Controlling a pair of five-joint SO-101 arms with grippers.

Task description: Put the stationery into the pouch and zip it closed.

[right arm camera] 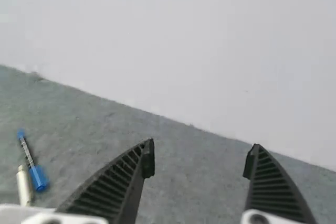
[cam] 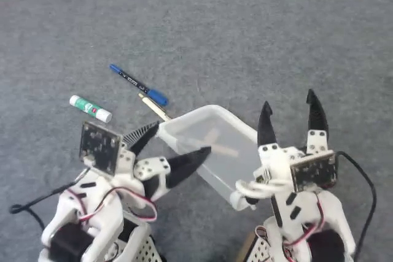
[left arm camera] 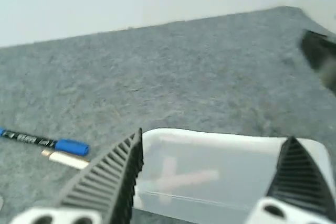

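The clear pouch (cam: pixel 224 130) lies mid-frame; blue pen (cam: pixel 138 84), beige pen (cam: pixel 153 107) and glue stick (cam: pixel 90 108) sit to its upper left. The left gripper (cam: pixel 184 137), jaws apart, is at the pouch's left end. The right gripper (cam: pixel 288 105), jaws also apart, is at its right end.

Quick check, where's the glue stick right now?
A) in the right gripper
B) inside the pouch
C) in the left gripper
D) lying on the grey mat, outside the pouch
D: the glue stick lies on the grey mat, apart from the pouch. The left gripper and right gripper are both open, and neither is at the glue stick.
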